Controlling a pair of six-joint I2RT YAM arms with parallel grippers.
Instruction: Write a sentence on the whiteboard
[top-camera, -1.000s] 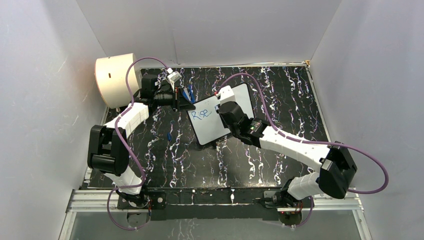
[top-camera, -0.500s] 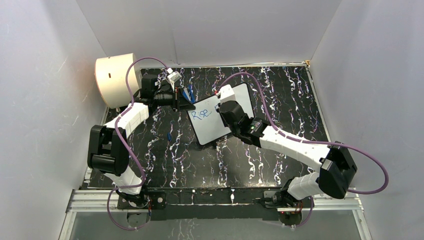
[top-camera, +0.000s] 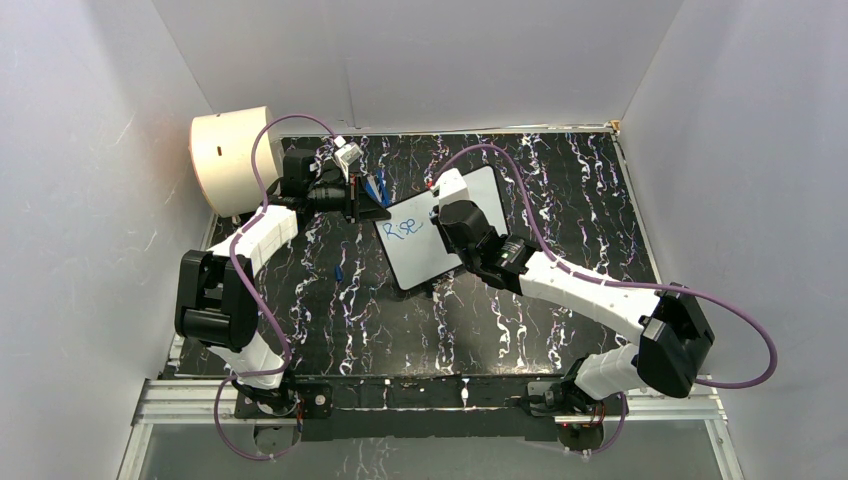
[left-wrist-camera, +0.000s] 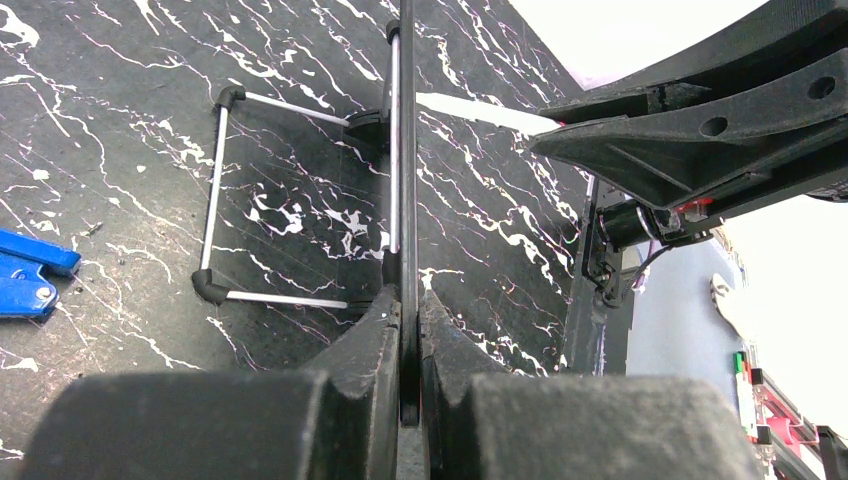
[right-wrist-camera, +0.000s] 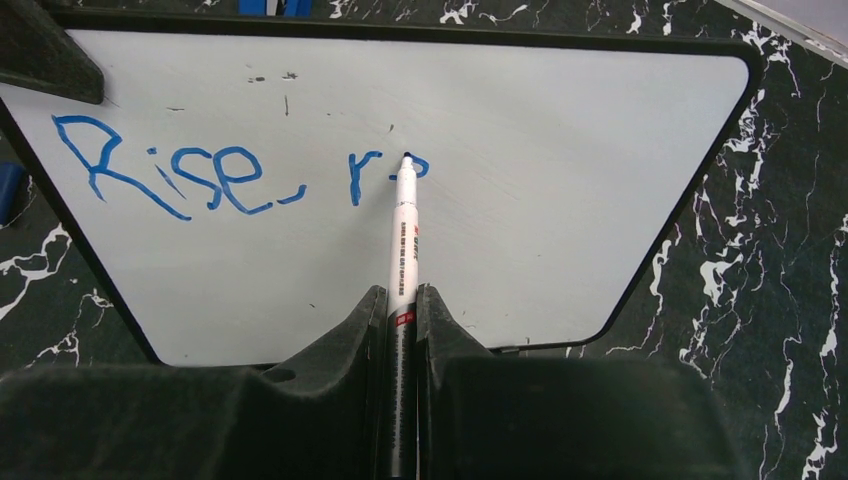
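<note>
One word, "Rise", plus a started "r", makes up the sentence (right-wrist-camera: 200, 175) so far; most seems unwritten. The whiteboard (right-wrist-camera: 560, 200) stands at the middle of the tabletop (top-camera: 590, 170), left claw (left-wrist-camera: 409, 310) clamping its edge; right claw (right-wrist-camera: 403, 310) grips the marker (right-wrist-camera: 404, 240), tip at twelve o'clock.

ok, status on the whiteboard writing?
Left end effector shut on whiteboard edge. Right end effector shut on marker pen, tip on board. Sentence reads "Rise r", next letter started. Nothing blocking the pen.

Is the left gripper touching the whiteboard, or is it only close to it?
Touching. The left wrist view shows the left gripper closed on the whiteboard, seen edge-on. Both jaws press against its thin black rim, with no gap on either side.
</note>
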